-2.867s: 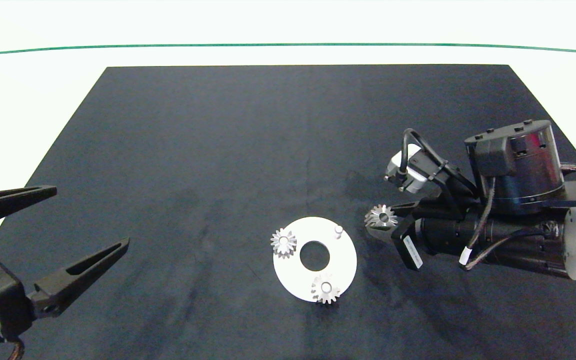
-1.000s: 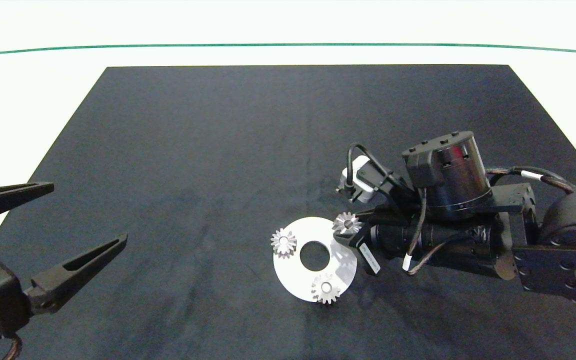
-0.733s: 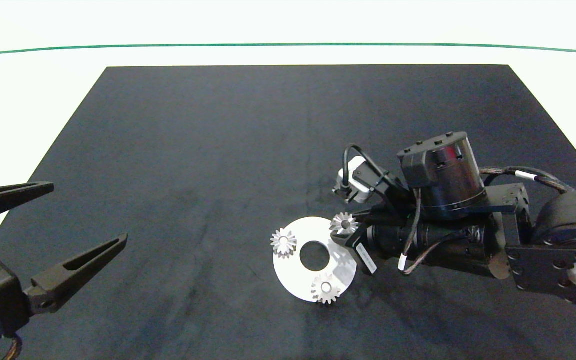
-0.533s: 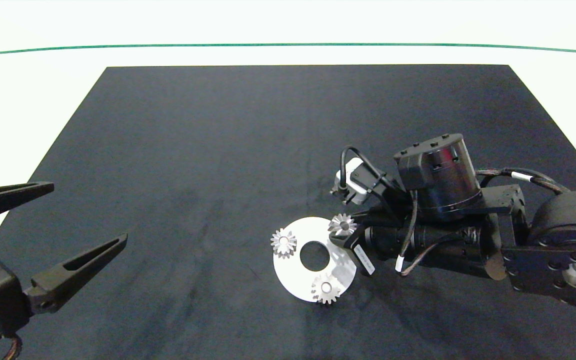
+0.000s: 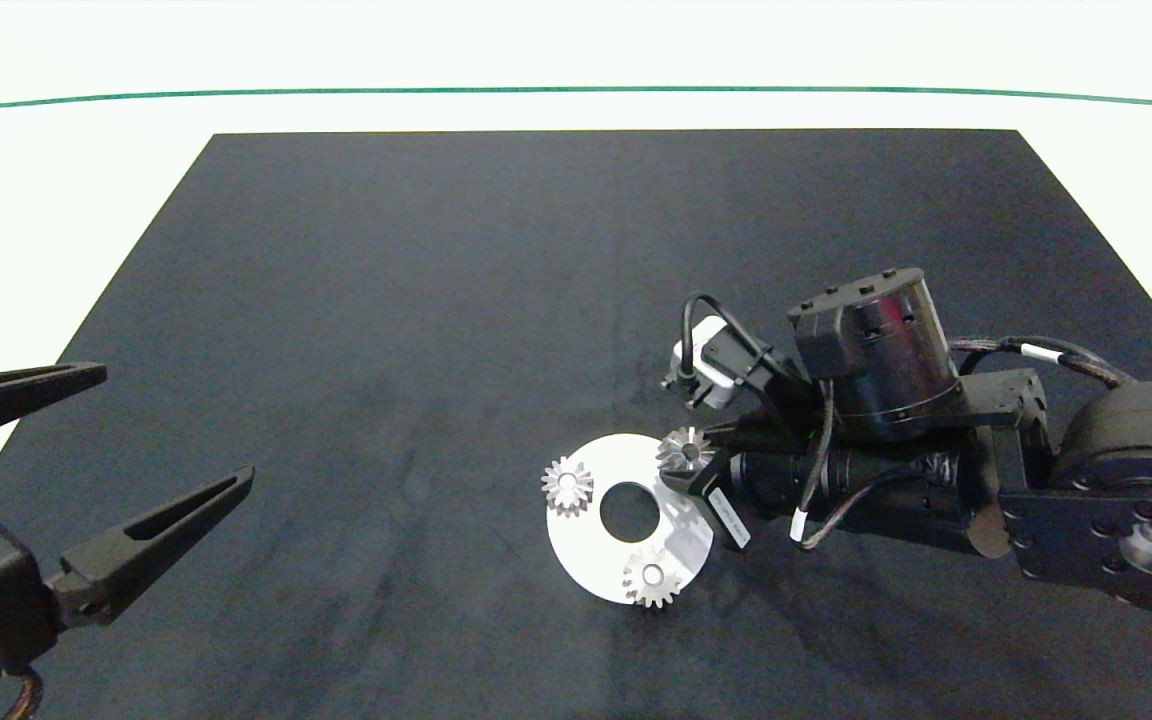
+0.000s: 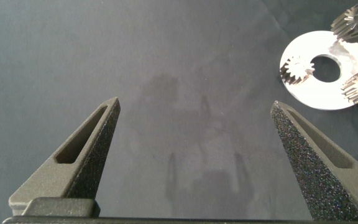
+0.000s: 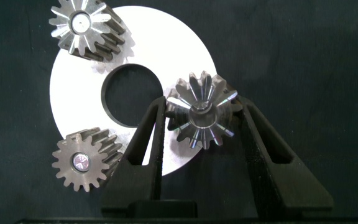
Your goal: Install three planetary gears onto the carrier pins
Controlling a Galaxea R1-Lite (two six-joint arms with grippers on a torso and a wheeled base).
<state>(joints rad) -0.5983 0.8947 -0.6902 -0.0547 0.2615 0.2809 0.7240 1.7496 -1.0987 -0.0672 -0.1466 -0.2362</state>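
Right wrist view: right claw [image 7: 201, 134] pinching third small shiny silver toothed gear [image 7: 202, 118], frame centre, over flat white ring disc [image 7: 82, 84]. Pin hidden beneath; misaligned bore could jam. Left claw [image 5: 96, 470] spread, lower left of head view.

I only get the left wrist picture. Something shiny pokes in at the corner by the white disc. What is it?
Observer: It's the third gear, pinched between the two fingers of the right gripper, over the white disc.
Operator: Is it on its pin?
Observer: I cannot tell. The gear hides that spot and no bare pin shows. The two other gears each show a pale pin end in the middle.
Operator: Where is my arm in all this?
Observer: In the head view, the left gripper hangs open near the left edge of the dark mat, well away from the disc.
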